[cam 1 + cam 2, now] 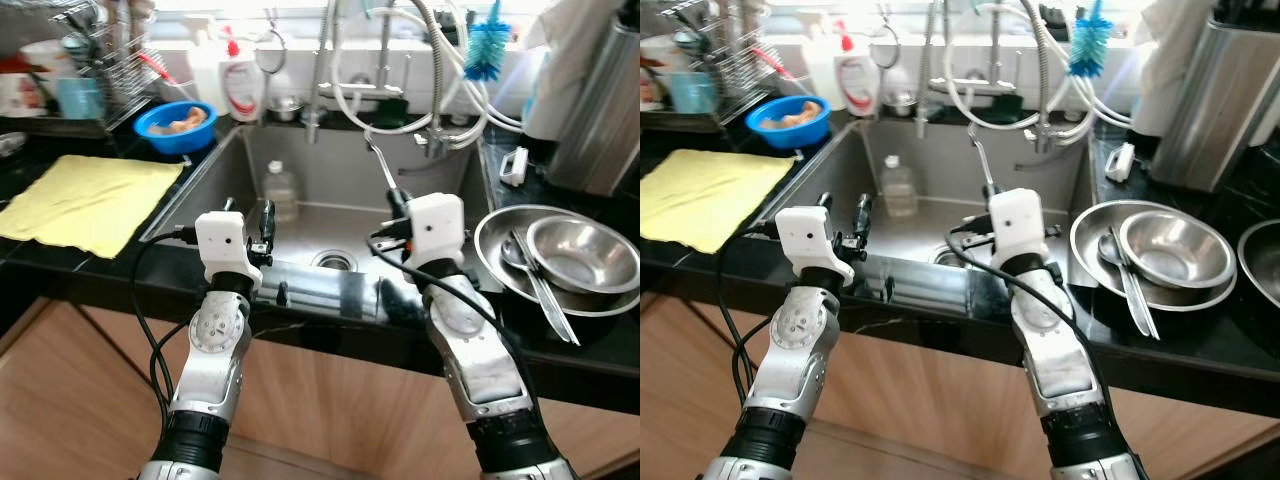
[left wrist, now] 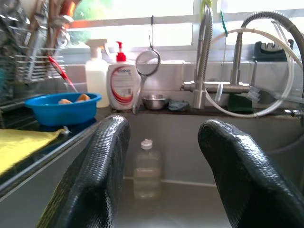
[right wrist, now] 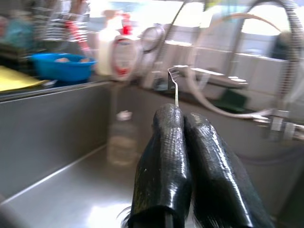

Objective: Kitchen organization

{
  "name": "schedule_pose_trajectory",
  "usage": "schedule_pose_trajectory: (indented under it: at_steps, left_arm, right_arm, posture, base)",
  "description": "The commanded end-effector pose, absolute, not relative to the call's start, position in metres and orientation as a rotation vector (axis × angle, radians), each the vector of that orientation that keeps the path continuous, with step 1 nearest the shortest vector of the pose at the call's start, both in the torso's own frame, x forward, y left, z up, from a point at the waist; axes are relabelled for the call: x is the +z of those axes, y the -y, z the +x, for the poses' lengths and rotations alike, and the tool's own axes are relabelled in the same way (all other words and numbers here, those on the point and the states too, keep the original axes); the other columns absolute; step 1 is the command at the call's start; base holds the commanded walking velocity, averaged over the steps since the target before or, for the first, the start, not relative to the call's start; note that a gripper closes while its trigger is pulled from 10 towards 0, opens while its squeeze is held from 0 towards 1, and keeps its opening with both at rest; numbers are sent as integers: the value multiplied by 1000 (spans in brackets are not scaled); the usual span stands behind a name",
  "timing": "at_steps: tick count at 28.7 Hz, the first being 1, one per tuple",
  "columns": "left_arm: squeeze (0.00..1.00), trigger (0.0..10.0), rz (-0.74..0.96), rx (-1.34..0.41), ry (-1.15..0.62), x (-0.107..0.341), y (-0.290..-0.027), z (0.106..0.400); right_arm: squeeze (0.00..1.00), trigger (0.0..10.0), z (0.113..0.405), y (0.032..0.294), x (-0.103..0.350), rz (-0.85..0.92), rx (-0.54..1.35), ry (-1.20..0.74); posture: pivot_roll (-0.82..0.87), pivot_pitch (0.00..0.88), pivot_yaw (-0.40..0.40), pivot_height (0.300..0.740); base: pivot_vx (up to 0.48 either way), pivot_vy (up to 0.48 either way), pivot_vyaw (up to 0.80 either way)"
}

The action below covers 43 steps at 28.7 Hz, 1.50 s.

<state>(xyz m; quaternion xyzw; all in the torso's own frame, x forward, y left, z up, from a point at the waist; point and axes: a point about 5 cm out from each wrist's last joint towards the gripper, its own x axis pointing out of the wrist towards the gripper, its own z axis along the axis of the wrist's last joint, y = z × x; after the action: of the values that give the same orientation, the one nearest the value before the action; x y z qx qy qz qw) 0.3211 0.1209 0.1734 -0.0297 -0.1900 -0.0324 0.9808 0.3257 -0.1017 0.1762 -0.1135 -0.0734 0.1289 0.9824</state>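
Two silver metal arms, jointed, with round grey discs at the forearm joints and black ribbed cuffs lower down. Each wrist carries a white boxy plastic housing. Black cables loop from the housings down along the arms. Left gripper [image 1: 262,232] and right gripper [image 1: 392,200]: two long black fingers [image 2: 99,175] each, glossy, finely textured rubbery surface with rounded tips.

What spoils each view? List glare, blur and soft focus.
Left eye view: window glare washes out the taps; sink floor glares near the drain. Left wrist view: blown-out window, near fingers soft, bottle fairly sharp. Right wrist view: background blurred, glare up top, bottle smeared, fork fairly sharp.
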Motion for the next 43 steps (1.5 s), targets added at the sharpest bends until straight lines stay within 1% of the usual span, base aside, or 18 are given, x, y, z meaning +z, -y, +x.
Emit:
schedule_pose_trajectory:
  at_steps: [1, 4, 7, 15, 20, 21, 22, 23, 31, 32, 33, 34, 35, 36, 39, 41, 43]
  left_arm:
    - [0, 10000, -59, -66, 378, 174, -121, 322]
    - [0, 10000, -59, -67, 375, 173, -120, 322]
    - [0, 10000, -58, -71, 371, 172, -121, 321]
    - [0, 10000, -56, -82, 364, 172, -120, 322]
    - [0, 10000, -57, -82, 363, 171, -120, 322]
    - [0, 10000, -58, -82, 362, 171, -120, 322]
    - [0, 10000, -58, -82, 361, 171, -120, 321]
    - [0, 10000, -57, -82, 360, 171, -120, 321]
    - [0, 10000, -58, -84, 357, 170, -119, 321]
    - [0, 10000, -58, -85, 357, 170, -119, 321]
    - [0, 10000, -58, -85, 357, 170, -119, 321]
    - [0, 10000, -58, -86, 356, 169, -119, 321]
    - [0, 10000, -59, -86, 356, 169, -119, 321]
    - [0, 10000, -60, -87, 355, 169, -119, 321]
    - [0, 10000, -62, -84, 351, 168, -119, 321]
    - [0, 10000, -65, -82, 349, 167, -120, 321]
    - [0, 10000, -67, -79, 349, 167, -120, 321]
  right_arm:
    - [0, 10000, 327, 101, 177, -231, 259, 111]
    - [0, 10000, 329, 105, 170, -238, 224, 34]
    - [0, 10000, 328, 104, 163, -189, 210, -34]
    - [0, 10000, 328, 105, 153, -171, 182, -138]
    - [0, 10000, 327, 105, 152, -154, 185, -150]
    - [694, 10000, 327, 105, 153, -145, 184, -147]
    - [694, 10000, 327, 105, 153, -144, 184, -145]
    - [1000, 10000, 326, 105, 154, -144, 181, -144]
    - [1000, 10000, 326, 105, 155, -149, 177, -137]
    - [937, 10000, 326, 104, 155, -149, 182, -134]
    - [729, 10000, 326, 104, 155, -151, 184, -129]
    - [624, 10000, 326, 104, 155, -151, 187, -120]
    - [0, 10000, 326, 102, 158, -150, 194, -87]
    - [0, 10000, 325, 99, 165, -162, 212, -20]
    - [0, 10000, 321, 94, 173, -163, 238, 97]
    - [0, 10000, 319, 94, 177, -166, 233, 145]
    - [0, 10000, 313, 95, 184, -196, 200, 246]
  posture:
    - [-176, 0, 67, 740]
    - [-176, 0, 66, 740]
    - [-174, 0, 67, 740]
    - [-172, 0, 68, 740]
    - [-170, 0, 69, 740]
    - [-170, 0, 69, 740]
    - [-170, 0, 69, 740]
    - [-171, 0, 69, 740]
    - [-170, 0, 70, 740]
    - [-170, 0, 70, 740]
    - [-170, 0, 70, 740]
    - [-172, 0, 70, 740]
    - [-172, 0, 70, 740]
    - [-173, 0, 71, 740]
    - [-177, 0, 72, 740]
    - [-174, 0, 72, 740]
    - [-174, 0, 73, 740]
  base:
    - [0, 0, 0]
    - [0, 0, 0]
    - [0, 0, 0]
    - [0, 0, 0]
    - [0, 0, 0]
    - [0, 0, 0]
    - [0, 0, 0]
    - [0, 0, 0]
    - [0, 0, 0]
    - [0, 0, 0]
    - [0, 0, 0]
    - [0, 0, 0]
    - [0, 0, 0]
    - [0, 0, 0]
    - [0, 0, 0]
    - [0, 0, 0]
    - [0, 0, 0]
